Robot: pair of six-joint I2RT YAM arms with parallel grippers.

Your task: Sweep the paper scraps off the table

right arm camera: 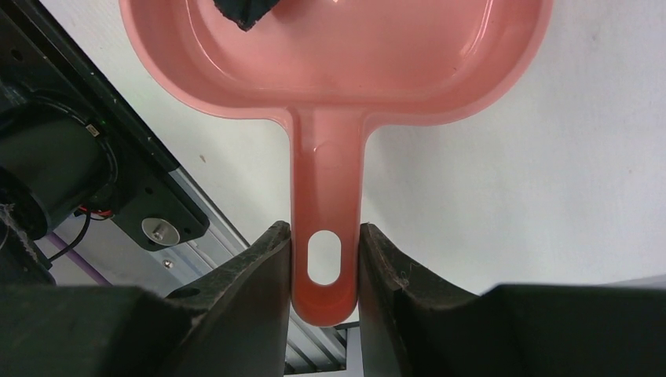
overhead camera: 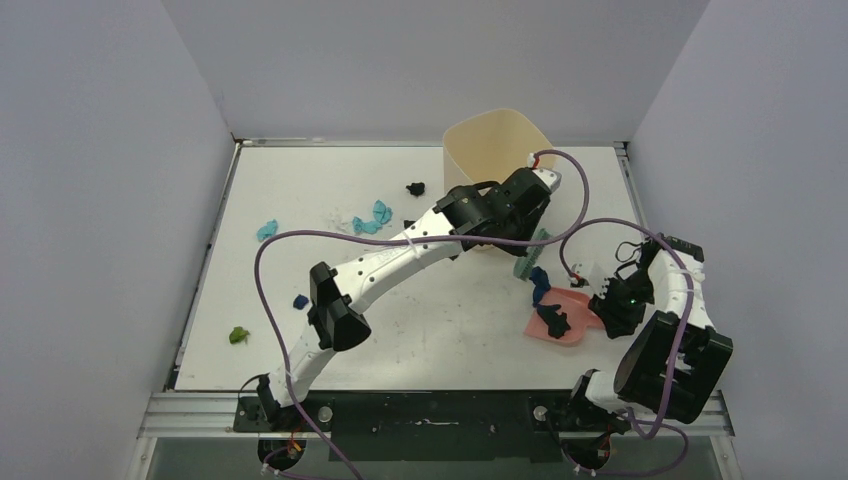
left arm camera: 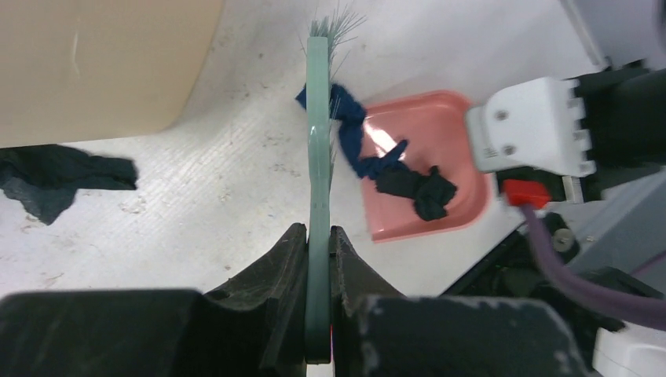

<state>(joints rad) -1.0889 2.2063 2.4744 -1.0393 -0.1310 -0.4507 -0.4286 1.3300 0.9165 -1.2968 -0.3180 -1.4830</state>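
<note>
My left gripper point(left arm camera: 318, 263) is shut on the handle of the green hand brush point(left arm camera: 317, 157), whose bristles touch a dark blue paper scrap point(left arm camera: 353, 133) at the open edge of the pink dustpan point(left arm camera: 424, 126). A black scrap point(left arm camera: 420, 188) lies inside the pan. My right gripper point(right arm camera: 324, 259) is shut on the dustpan handle point(right arm camera: 326, 181) and holds the pan on the table point(overhead camera: 420, 330) at the right point(overhead camera: 565, 318). Teal scraps point(overhead camera: 375, 218), a small dark blue scrap point(overhead camera: 300, 300), a black scrap point(overhead camera: 415, 187) and a green scrap point(overhead camera: 238, 335) lie on the table's left half.
The beige bin point(overhead camera: 495, 150) stands at the back, just behind the left gripper point(overhead camera: 530, 235). A dark scrap point(left arm camera: 55, 177) lies at the bin's foot. The metal rail point(overhead camera: 430, 405) runs along the near edge, close to the right arm point(overhead camera: 670, 350).
</note>
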